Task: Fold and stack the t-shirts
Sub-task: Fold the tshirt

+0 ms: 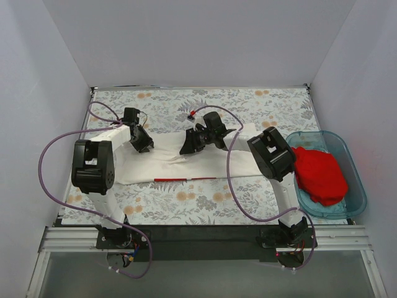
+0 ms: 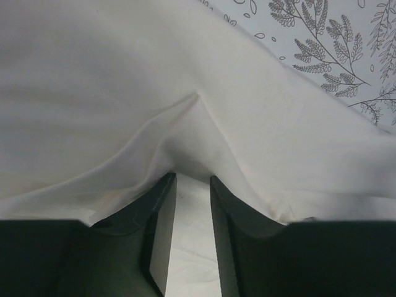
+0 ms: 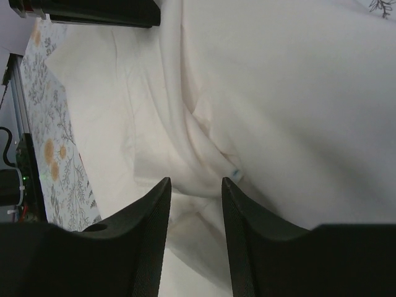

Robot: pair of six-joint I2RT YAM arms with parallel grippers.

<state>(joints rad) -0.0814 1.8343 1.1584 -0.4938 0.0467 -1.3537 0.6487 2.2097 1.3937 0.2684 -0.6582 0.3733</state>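
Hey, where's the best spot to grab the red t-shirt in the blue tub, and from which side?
Pinch a raised fold on top of the red t-shirt, coming straight down from above. It lies bunched in the blue tub, whose walls would likely block a sideways approach, while its crumpled top is exposed.

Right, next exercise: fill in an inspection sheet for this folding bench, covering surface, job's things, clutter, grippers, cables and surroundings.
Surface: table with a floral covering, lying flat.
Job's things: white t-shirt laid in a band across the middle; red t-shirt bunched inside the blue tub at the right.
Clutter: nothing seen.
Grippers: left gripper and right gripper both sit at the white t-shirt's far edge, jaws partly open at a pucker of cloth.
Cables: purple cables loop off both arms; the right arm's passes over the shirt.
Surroundings: plain white walls on three sides.
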